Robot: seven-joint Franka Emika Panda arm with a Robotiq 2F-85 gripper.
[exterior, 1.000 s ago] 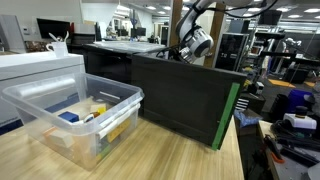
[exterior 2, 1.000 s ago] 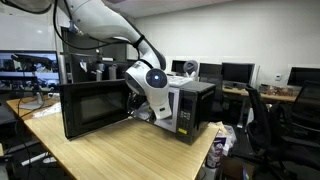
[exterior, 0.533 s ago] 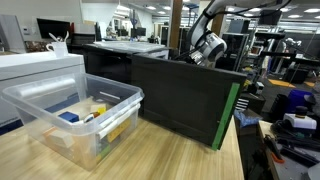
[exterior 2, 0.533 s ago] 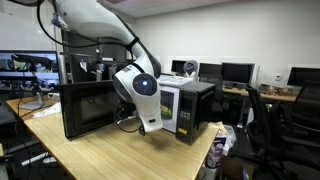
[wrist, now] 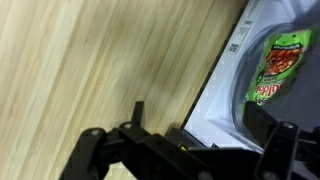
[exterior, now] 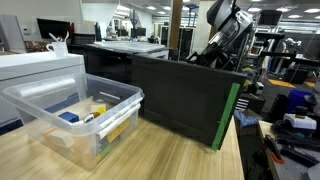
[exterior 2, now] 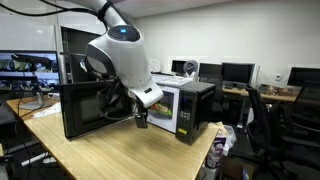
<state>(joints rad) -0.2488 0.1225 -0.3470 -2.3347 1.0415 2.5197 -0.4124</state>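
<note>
The gripper [exterior 2: 140,119] hangs wide and empty above the table [exterior 2: 110,155], just right of the microwave's [exterior 2: 196,104] open door [exterior 2: 90,108], a green packet [wrist: 280,62] inside.

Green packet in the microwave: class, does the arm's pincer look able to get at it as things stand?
Probably yes. The microwave door stands swung wide, the open pincer hangs just before the opening, and the wrist view shows nothing between it and the green packet.
</note>
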